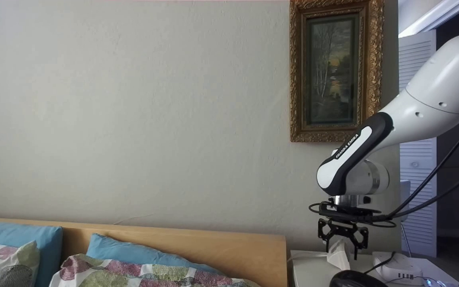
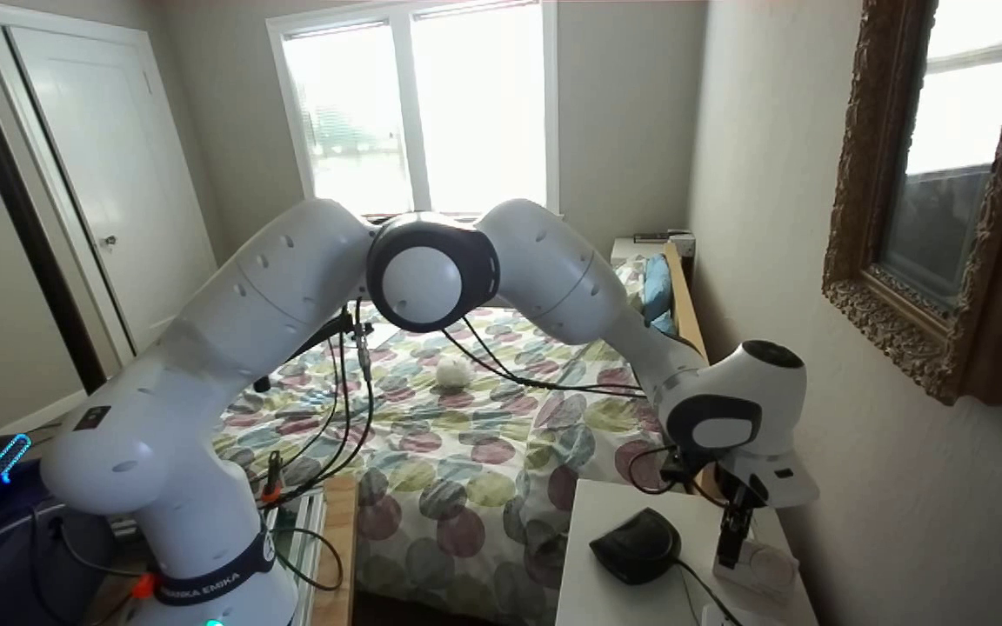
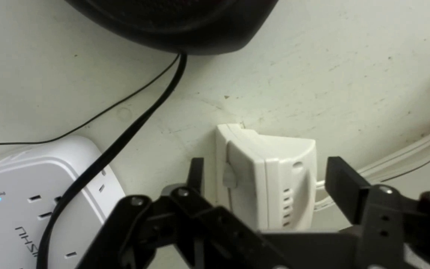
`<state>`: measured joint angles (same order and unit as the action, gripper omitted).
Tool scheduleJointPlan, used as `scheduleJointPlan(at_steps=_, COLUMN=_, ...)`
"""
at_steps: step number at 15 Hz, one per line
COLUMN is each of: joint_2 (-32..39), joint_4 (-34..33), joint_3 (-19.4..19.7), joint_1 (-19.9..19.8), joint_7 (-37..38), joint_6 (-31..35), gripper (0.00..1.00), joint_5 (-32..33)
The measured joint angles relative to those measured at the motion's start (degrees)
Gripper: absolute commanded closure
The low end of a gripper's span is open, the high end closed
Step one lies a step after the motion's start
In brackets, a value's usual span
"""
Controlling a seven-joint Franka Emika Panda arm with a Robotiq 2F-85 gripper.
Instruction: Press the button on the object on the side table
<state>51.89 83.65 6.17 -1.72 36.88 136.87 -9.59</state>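
In the wrist view, an angular off-white plastic device (image 3: 271,179) with a vented face sits on the whitish, flat-topped side table (image 3: 349,74), and I take it to be the thing to press. A rounded greyish tab (image 3: 229,176) on the device's flank may be the button; I cannot be sure. The black two-fingered gripper (image 3: 265,164) has its fingers (image 3: 343,183) parted, one to each side of the device with gaps showing, grasping nothing. So the press looks already over, while lifting away seems left to do. A white plastic power strip (image 3: 17,213) with rounded corners lies near the device.

In an exterior view, the white jointed arm (image 1: 407,121) with black trim slopes down to the device, the fingers pointing straight down at it.

In an exterior view, a black wedge-shaped object (image 2: 638,546) rests near the device, itself hard to make out behind a finger; the arm arches high, then bends down over it.
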Motion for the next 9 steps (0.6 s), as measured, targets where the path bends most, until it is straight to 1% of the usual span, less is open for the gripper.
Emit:
scheduleJointPlan(at_steps=3, joint_2=-1.6, joint_4=0.1, joint_3=3.5, joint_1=3.5, joint_7=4.2, joint_6=-2.6, gripper=0.0, joint_5=0.8)
scheduleJointPlan(at_steps=6, joint_2=-3.7, joint_4=0.2, joint_3=5.9, joint_1=6.7, joint_7=9.2, joint_6=-6.6, gripper=0.0, joint_5=2.6)
scheduleJointPlan(at_steps=9, joint_2=-5.8, joint_4=0.3, joint_3=8.4, joint_1=10.0, joint_7=17.8, joint_6=-11.5, gripper=0.0, joint_5=6.7)
